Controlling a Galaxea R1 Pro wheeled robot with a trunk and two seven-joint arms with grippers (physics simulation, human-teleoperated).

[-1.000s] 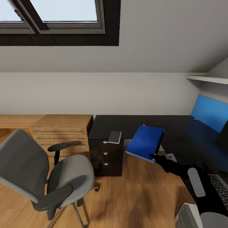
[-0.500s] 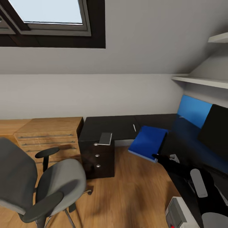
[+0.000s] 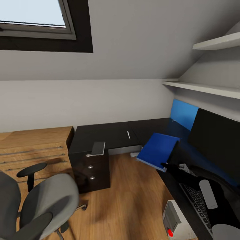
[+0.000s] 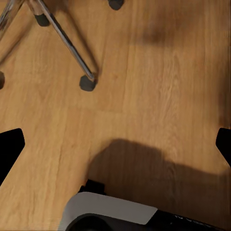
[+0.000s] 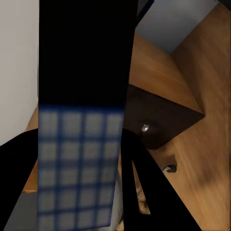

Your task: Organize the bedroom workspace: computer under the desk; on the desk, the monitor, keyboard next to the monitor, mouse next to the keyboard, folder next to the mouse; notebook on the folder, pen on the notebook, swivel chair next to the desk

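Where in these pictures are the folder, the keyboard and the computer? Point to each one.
folder (image 3: 157, 150): head view, middle of its blue cover.
keyboard (image 3: 197, 200): head view, on its grey keys.
computer (image 3: 173, 218): head view, front face above the red light.

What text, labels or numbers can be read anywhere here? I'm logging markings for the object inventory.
None can be read.
The keyboard keys: too small and blurred to read any legends.
The folder, held in the right gripper: plain blue cover, no title.
The monitor: screen black, no brand visible.
The computer: a red light, no lettering.
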